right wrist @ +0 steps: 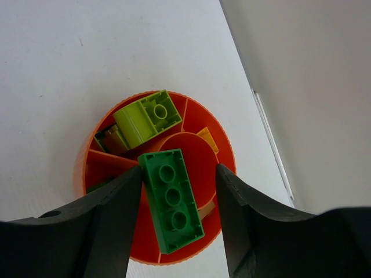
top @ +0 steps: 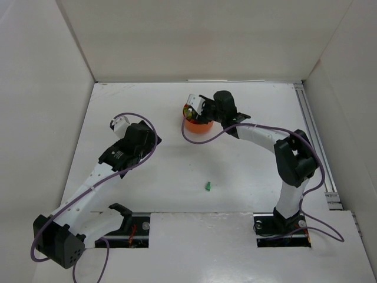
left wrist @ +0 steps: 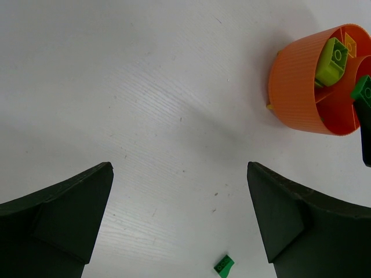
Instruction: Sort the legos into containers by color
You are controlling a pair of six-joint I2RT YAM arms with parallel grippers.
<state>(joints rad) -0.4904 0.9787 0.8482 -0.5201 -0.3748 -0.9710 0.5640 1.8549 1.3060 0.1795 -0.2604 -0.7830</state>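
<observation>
While the left gripper (left wrist: 178, 174) hangs wide open over the table (left wrist: 145, 87), the right gripper (right wrist: 179, 171) stands parted above the orange dish (right wrist: 107, 165), a green brick (right wrist: 172, 200) between its fingers, apparently unclamped; a second green brick (top: 208, 186) lies well apart.

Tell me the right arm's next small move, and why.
Probably lower the right pincer a little over the orange dish, to close on the green brick: its jaws stand apart, with a gap beside the brick, which seems not yet gripped. Another small green brick waits on the table.
</observation>
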